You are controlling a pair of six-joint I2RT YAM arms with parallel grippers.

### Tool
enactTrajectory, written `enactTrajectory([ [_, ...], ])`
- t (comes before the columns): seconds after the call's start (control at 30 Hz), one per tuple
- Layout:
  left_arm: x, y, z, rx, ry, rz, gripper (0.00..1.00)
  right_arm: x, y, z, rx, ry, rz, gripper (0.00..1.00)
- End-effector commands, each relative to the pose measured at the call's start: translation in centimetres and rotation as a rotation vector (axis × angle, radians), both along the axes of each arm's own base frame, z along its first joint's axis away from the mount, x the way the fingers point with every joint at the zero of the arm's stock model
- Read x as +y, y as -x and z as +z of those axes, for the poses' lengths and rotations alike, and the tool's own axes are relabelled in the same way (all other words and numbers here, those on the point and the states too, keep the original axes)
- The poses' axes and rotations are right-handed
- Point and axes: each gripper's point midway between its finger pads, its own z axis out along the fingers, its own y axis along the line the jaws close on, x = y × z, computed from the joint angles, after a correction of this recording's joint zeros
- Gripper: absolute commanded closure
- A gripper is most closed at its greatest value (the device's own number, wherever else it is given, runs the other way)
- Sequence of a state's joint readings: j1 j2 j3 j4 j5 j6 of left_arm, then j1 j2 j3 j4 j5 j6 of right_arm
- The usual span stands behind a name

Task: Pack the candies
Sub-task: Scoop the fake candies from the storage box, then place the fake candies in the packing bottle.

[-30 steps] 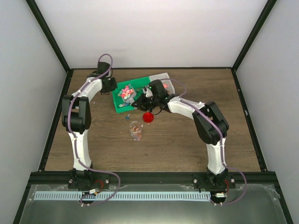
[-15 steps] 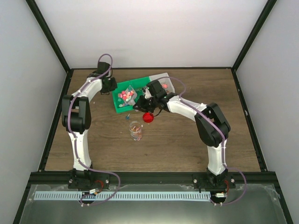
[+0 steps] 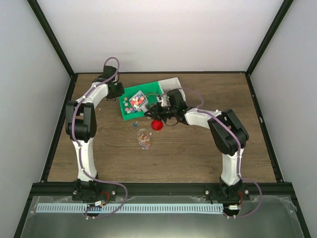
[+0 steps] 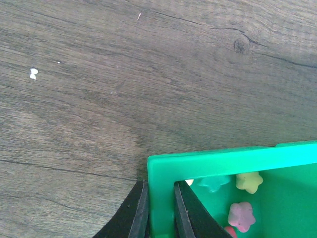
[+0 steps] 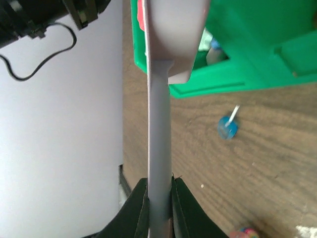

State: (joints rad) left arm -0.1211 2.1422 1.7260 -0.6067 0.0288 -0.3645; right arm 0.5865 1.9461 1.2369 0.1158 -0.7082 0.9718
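The candies (image 3: 135,101) are small mixed-colour sweets lying in the green tray (image 3: 130,115) and heaped in the grey scoop (image 3: 140,99) held over it. My right gripper (image 3: 155,110) is shut on the scoop's handle (image 5: 159,148), with the scoop bowl (image 5: 173,29) over the tray's middle. My left gripper (image 3: 119,90) is shut on the tray's left wall (image 4: 161,208), one finger on each side. In the left wrist view, yellow (image 4: 249,181) and pink (image 4: 241,216) candies lie inside the tray. A small glass jar (image 3: 144,139) holding a few candies stands in front of the tray.
A round red lid (image 3: 157,125) lies on the table right of the jar. A small blue piece on a stick (image 3: 136,124) lies between tray and jar, also in the right wrist view (image 5: 228,128). A white box (image 3: 169,84) adjoins the tray's right end.
My right wrist has drawn back to the right and the scoop now sits loaded with candies over the tray. The left arm, jar and lid have not moved.
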Motion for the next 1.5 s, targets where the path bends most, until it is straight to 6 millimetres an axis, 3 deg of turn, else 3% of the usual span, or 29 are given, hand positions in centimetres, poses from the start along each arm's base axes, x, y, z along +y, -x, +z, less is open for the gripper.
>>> enactTrajectory([
  [0.0, -0.3, 2.3, -4.0, 0.142, 0.032, -0.011, 0.96, 0.5, 1.2, 3.5, -0.002, -0.232, 0.079, 0.99],
  [0.23, -0.5, 2.3, -3.9, 0.141, 0.041, -0.013, 0.96, -0.7, 2.3, 5.3, 0.021, -0.446, 0.099, 0.99],
  [0.4, -0.3, 2.4, -3.9, 0.142, 0.035, -0.011, 0.96, -1.3, 3.0, 5.9, 0.018, -0.495, 0.111, 0.99],
  [0.57, -0.2, 2.3, -3.7, 0.138, 0.037, -0.008, 0.96, -3.2, 4.0, 8.4, -0.023, -0.545, 0.113, 0.99],
  [0.8, -0.2, 2.5, -4.0, 0.146, 0.045, -0.010, 0.96, -7.5, 7.5, 8.6, -0.026, -0.490, 0.105, 0.99],
  [0.87, -0.2, 2.6, -4.2, 0.148, 0.042, -0.009, 0.96, -8.6, 8.4, 7.6, -0.001, -0.447, 0.073, 0.99],
  [1.0, -0.1, 2.6, -4.1, 0.146, 0.040, -0.008, 0.96, -6.7, 10.3, 6.7, 0.007, -0.290, 0.164, 0.99],
  [1.17, -0.1, 2.7, -4.0, 0.142, 0.045, -0.006, 0.96, -10.2, 11.2, 8.0, -0.056, -0.305, 0.081, 0.99],
  [1.47, 0.1, 3.2, -3.6, 0.132, 0.038, -0.004, 0.96, -11.2, 15.0, 6.7, -0.011, -0.245, 0.154, 0.99],
])
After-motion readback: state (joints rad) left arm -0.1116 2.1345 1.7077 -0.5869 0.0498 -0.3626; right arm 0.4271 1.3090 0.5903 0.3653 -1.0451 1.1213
